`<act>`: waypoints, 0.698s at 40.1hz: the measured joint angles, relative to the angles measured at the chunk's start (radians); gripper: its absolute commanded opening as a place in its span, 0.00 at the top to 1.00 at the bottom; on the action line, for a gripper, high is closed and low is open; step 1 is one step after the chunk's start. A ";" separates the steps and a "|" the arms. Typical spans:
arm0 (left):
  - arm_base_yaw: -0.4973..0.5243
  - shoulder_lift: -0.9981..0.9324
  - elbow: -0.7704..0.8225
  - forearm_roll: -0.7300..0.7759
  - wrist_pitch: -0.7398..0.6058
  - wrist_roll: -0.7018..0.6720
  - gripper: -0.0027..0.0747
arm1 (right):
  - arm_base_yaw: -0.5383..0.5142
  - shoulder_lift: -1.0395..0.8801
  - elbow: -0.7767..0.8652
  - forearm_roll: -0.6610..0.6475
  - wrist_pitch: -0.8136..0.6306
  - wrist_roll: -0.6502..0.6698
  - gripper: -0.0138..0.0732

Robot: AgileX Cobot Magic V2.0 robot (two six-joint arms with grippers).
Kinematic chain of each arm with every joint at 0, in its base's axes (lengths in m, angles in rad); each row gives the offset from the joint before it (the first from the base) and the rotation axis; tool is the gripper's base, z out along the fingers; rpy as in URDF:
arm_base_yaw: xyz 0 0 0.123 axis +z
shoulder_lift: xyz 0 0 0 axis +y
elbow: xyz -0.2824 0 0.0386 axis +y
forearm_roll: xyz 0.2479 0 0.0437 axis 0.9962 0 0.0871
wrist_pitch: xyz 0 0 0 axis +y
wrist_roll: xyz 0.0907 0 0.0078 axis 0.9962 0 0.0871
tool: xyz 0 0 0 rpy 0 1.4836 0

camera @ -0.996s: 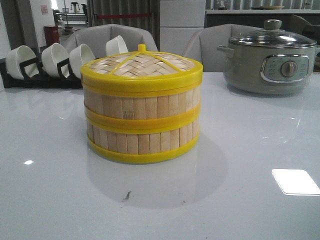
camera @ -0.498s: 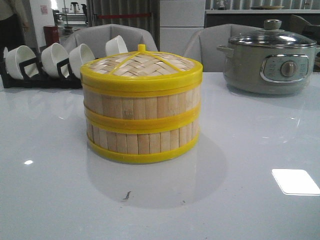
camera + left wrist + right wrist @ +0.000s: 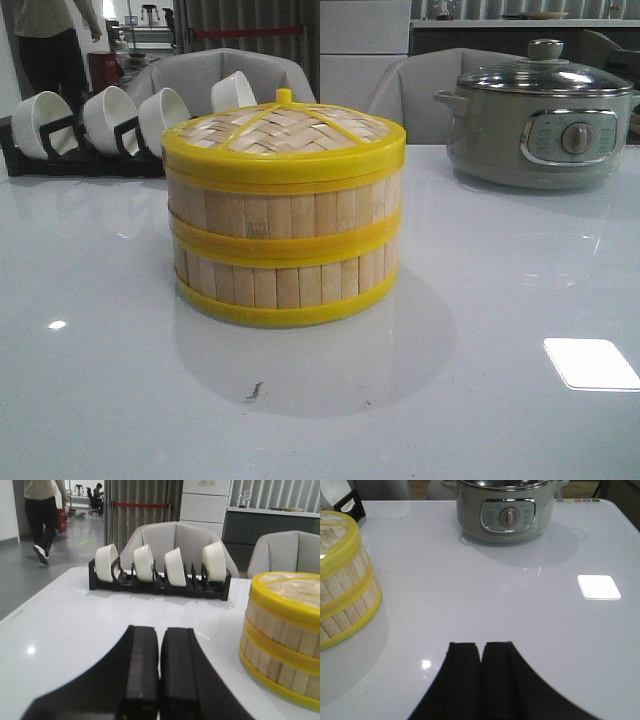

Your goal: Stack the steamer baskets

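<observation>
Front view: two round bamboo-slat steamer baskets with yellow rims (image 3: 285, 245) stand stacked mid-table, flat woven bamboo lid (image 3: 283, 130) on top; neither arm visible.

Left wrist view: left gripper (image 3: 159, 667) closed, empty, beside stack. Risk: sideways sweep nudges baskets out of line.

Right wrist view: right gripper (image 3: 481, 667) closed, empty, apart from stack (image 3: 345, 580). Risk: forward reach strikes grey electric pot (image 3: 506, 507).

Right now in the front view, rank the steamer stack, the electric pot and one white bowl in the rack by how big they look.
1. Steamer stack, widest and tallest in the view.
2. Pot, clearly smaller here, though it stands farther back, so its true size against the stack is unsure.
3. Bowl, smallest, also far back.
</observation>
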State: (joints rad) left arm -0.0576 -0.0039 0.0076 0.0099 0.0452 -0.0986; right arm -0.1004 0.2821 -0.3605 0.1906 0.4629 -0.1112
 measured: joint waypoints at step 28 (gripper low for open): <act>0.000 0.000 0.000 0.034 -0.008 0.004 0.84 | 0.000 0.000 0.000 0.000 0.000 0.000 0.80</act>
State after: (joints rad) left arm -0.0576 -0.0039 0.0076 0.0442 0.0377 -0.0949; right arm -0.1004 0.2821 -0.3605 0.1906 0.4629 -0.1112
